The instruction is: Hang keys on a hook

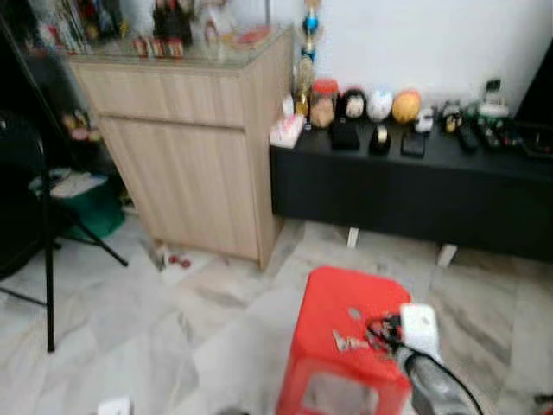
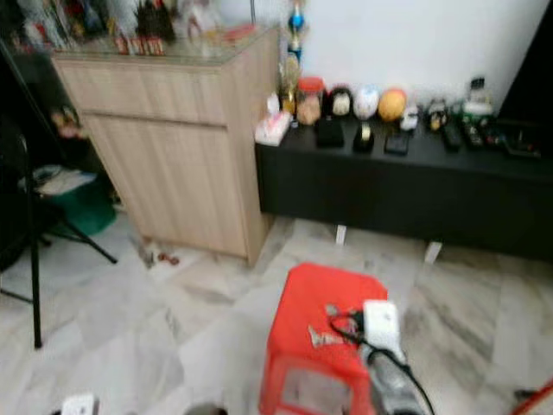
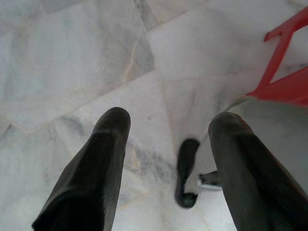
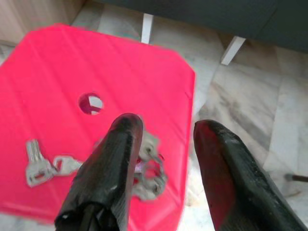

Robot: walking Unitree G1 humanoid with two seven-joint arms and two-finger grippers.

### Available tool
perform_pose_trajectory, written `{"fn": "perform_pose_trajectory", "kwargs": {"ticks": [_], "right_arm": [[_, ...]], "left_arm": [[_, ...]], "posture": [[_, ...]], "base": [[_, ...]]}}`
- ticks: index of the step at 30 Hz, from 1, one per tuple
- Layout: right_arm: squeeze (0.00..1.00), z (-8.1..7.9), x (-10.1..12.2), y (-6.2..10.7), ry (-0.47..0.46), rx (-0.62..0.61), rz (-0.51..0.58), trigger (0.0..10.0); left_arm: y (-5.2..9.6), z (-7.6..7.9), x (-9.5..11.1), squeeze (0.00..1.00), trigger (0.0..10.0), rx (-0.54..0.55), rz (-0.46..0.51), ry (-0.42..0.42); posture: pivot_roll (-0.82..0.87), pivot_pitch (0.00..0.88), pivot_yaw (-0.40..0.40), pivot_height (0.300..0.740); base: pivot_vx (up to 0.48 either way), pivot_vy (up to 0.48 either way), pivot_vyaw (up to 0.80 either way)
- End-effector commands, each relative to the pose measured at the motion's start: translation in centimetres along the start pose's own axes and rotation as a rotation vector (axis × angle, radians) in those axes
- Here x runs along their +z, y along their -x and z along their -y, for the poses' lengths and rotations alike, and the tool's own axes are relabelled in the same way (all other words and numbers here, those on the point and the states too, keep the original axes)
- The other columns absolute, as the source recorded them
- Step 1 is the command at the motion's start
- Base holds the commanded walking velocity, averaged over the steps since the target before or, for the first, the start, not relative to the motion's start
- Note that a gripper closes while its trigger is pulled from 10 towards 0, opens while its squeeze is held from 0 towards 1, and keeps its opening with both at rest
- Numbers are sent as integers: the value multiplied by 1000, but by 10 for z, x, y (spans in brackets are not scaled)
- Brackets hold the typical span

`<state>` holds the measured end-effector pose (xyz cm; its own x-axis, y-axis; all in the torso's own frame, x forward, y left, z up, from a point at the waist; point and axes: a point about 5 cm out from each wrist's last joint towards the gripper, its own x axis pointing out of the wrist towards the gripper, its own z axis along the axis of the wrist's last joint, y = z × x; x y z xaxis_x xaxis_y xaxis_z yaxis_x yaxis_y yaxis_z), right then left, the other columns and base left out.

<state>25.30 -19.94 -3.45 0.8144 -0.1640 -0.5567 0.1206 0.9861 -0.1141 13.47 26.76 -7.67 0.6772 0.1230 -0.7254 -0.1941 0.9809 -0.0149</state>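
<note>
Right gripper point(image 4: 163, 144) and left gripper point(image 3: 168, 139) both point downward, fingers spread

Right tool point(image 1: 380, 333) over keys point(image 1: 350, 343) (on red stool point(image 1: 346, 298)).

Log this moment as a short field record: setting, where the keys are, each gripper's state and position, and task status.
setting: marble-tiled floor, wooden cabinet, low black bench against a white wall
keys: bunch of keys lying on the red plastic stool, near its front edge
right gripper: right gripper open, over the stool's right edge, fingers straddling part of the key bunch, not closed on it
left gripper: left gripper open, pointing down at the floor beside the stool
hook: cannot tell where it is
task status: keys not yet picked up
</note>
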Motion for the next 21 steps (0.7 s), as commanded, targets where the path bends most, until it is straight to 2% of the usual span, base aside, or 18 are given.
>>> {"fn": "perform_pose_trajectory", "kwargs": {"ticks": [1,4,8,14,21], "right_arm": [[0,-12,7,-2,9,37,14,10000],[0,-12,6,-1,13,37,17,10000],[0,-12,6,-1,12,36,14,10000],[0,-11,4,-1,10,30,-8,10000],[0,-13,-2,0,56,42,-44,10000]], "left_arm": [[1,-3,-2,0,10000,8,-10,7],[1,-4,-2,0,10000,7,-11,5],[1,-4,-2,0,10000,5,-12,5],[1,-3,-2,0,10000,3,-13,5],[1,-3,-2,0,10000,0,-20,-1]], "posture": [[188,0,-11,650],[188,0,-10,650],[188,0,-9,650],[190,0,-10,650],[186,0,-9,650]], "base": [[289,0,0],[170,0,0],[0,0,420],[247,0,0],[0,0,0]]}}
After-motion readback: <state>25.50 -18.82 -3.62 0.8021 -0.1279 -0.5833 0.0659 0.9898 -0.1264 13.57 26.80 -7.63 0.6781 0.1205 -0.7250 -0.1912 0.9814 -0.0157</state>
